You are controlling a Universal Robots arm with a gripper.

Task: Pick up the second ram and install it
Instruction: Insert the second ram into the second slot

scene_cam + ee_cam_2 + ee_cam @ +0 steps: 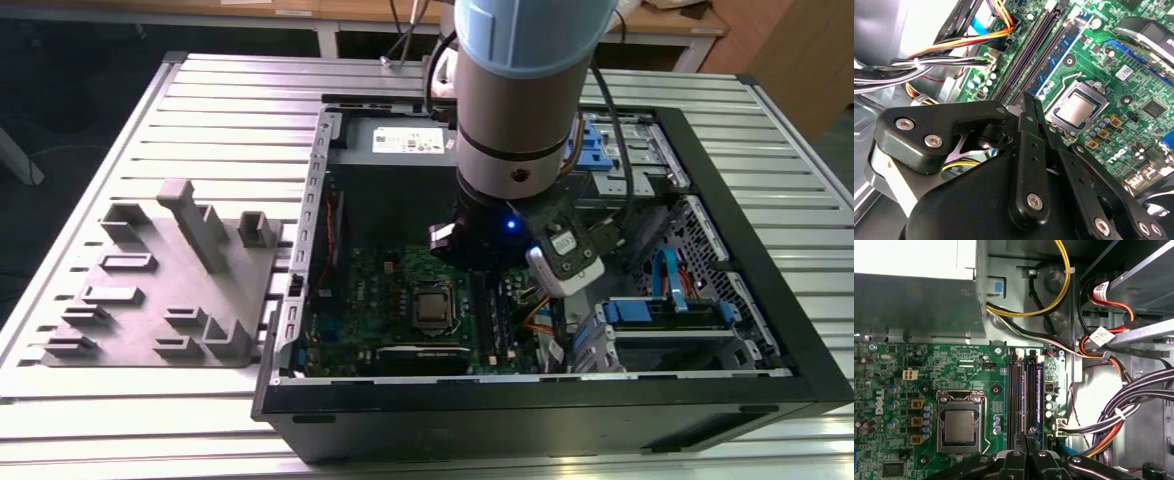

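Observation:
My gripper (pixel 1029 100) is shut, its two black fingers pressed together with nothing visible between them. In the first wrist view the gripper (pixel 1026 434) hovers right at one end of the long memory slots (pixel 1024 390) on the green motherboard (pixel 929 370). The slots (pixel 1034 55) run away from the fingertips, beside the silver processor socket (pixel 1079 107). I cannot pick out the second ram as a separate stick, nor tell whether one sits in a slot. In the exterior view the arm's wrist (pixel 514 170) reaches down into the open computer case (pixel 561 400).
A grey plastic tray (pixel 147 300) with upright blocks lies at the exterior view's left of the case. Bundled cables (pixel 1124 410) run close beside the slots. The metal power supply box (pixel 914 300) and a drive cage (pixel 667 320) crowd the case.

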